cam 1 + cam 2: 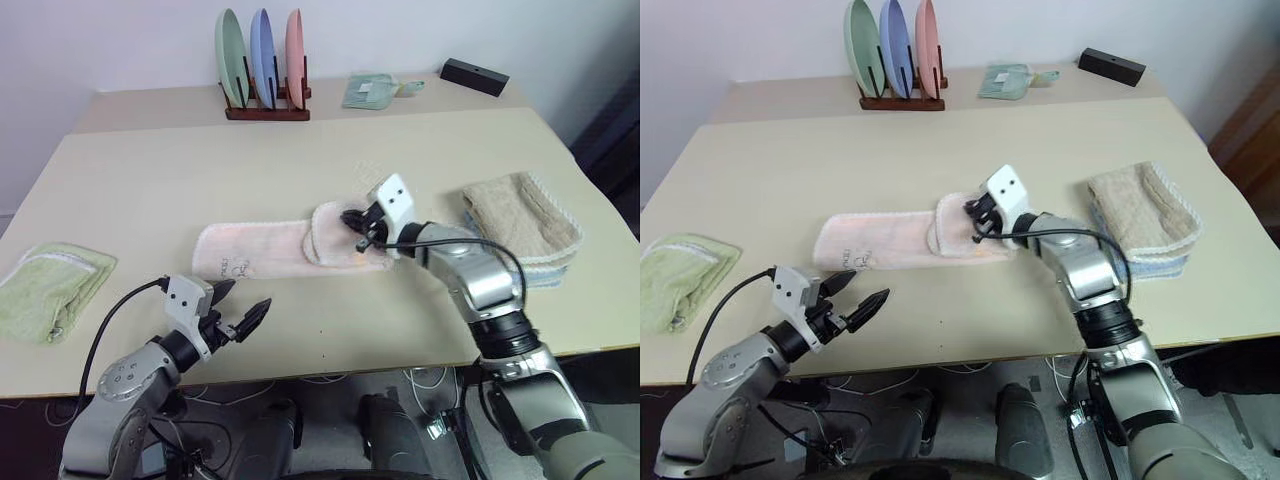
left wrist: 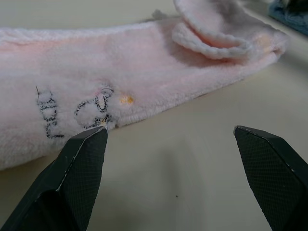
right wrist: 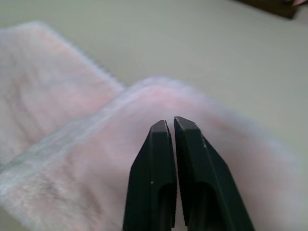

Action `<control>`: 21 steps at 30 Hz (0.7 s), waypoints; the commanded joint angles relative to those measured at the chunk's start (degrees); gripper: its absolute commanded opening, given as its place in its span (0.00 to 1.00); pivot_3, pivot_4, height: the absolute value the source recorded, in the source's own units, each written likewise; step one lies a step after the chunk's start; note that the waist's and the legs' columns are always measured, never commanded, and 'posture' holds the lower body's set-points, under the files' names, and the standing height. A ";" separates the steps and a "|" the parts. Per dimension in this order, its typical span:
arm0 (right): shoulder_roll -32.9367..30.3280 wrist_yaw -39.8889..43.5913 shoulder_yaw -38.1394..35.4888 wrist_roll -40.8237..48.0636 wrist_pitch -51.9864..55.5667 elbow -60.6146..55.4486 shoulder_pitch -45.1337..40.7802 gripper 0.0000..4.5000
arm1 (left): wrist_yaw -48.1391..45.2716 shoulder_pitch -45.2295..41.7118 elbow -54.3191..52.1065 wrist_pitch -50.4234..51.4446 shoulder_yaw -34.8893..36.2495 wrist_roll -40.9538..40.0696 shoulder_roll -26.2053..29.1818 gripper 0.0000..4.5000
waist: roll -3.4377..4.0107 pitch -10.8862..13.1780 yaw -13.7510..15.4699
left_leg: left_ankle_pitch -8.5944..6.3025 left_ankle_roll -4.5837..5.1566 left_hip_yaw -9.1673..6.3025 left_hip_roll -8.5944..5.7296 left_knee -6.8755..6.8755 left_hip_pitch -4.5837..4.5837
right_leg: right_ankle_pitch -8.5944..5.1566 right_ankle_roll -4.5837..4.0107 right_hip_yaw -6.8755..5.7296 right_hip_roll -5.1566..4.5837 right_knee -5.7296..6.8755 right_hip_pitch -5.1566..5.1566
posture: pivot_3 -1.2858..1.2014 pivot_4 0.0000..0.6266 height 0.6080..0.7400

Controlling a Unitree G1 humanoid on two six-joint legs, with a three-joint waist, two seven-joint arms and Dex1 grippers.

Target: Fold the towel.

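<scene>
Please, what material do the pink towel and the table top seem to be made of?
The pink towel looks like soft terry or plush cloth: the left wrist view shows a fuzzy pile, a stitched pale edge, and it folds limply. The table looks like smooth matte beige laminate or painted board, though the core cannot be told: its surface is flat and even, with only faint reflections.

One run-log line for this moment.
towel: right end folded over | right gripper: shut, over fold, empty | left gripper: open, near drawing end

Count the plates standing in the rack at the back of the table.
3: a green plate at the rack's left, a blue plate in the middle, a pink plate at its right, all upright in the wooden rack.
</scene>
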 commanded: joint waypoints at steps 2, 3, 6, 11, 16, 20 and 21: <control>2.14 0.70 5.27 -5.62 -6.00 5.83 1.45 0.01 | 3.07 2.94 -4.34 -0.15 0.35 -1.15 -2.46 0.96 | 0.01 0.01 -0.01 | 0.00 0.00 0.00 0.00 -0.01 0.00 | 0.00 0.00 0.00 0.00 0.00 0.00 | 0.52 0.24 0.99; 2.21 1.11 5.51 -5.94 -5.98 5.82 1.99 0.01 | 4.06 3.44 -4.76 0.04 0.63 -1.37 -3.28 0.96 | 0.02 -0.01 0.01 | 0.00 0.00 -0.01 0.00 -0.02 0.00 | 0.00 0.00 0.00 0.00 0.00 -0.01 | 0.52 0.24 0.99; 1.62 1.69 4.79 -6.77 -7.04 4.76 2.79 0.01 | 6.46 4.39 -5.50 0.82 1.46 -2.24 -5.00 0.96 | -0.03 -0.04 0.05 | 0.00 0.00 -0.03 0.00 0.00 0.01 | 0.00 0.00 0.00 0.01 0.00 0.02 | 0.52 0.24 0.99; 1.37 3.21 -2.49 -1.69 -8.01 -0.58 1.14 0.06 | 11.72 4.67 -5.37 3.64 3.99 -5.58 -8.21 0.96 | -0.01 -0.01 0.10 | 0.00 0.00 -0.02 0.00 0.01 0.02 | -0.01 0.00 0.00 0.00 0.00 0.03 | 0.52 0.24 0.99; -2.51 9.05 -5.29 1.43 -10.33 -9.34 -1.25 0.51 | 22.10 0.87 -3.88 10.78 9.95 -18.93 -15.36 1.00 | -0.02 0.01 0.19 | 0.00 0.00 -0.08 -0.01 0.06 -0.03 | -0.01 0.02 -0.02 0.00 -0.01 0.02 | 0.52 0.24 0.99; -4.44 12.48 -4.21 2.10 -10.00 -14.06 -1.29 0.97 | 31.60 -4.66 -0.62 16.33 13.65 -28.21 -18.21 1.00 | -0.10 -0.03 0.24 | 0.00 -0.01 -0.12 0.00 0.07 -0.03 | -0.02 0.03 -0.08 0.01 -0.01 0.05 | 0.52 0.24 0.99; -4.60 12.97 -3.56 1.78 -10.26 -15.12 -0.90 0.99 | 33.75 -6.51 0.69 17.06 14.41 -30.09 -18.63 1.00 | -0.10 -0.03 0.15 | 0.00 -0.01 -0.12 0.00 0.07 -0.03 | -0.02 0.03 -0.08 0.01 -0.01 0.05 | 0.52 0.24 0.99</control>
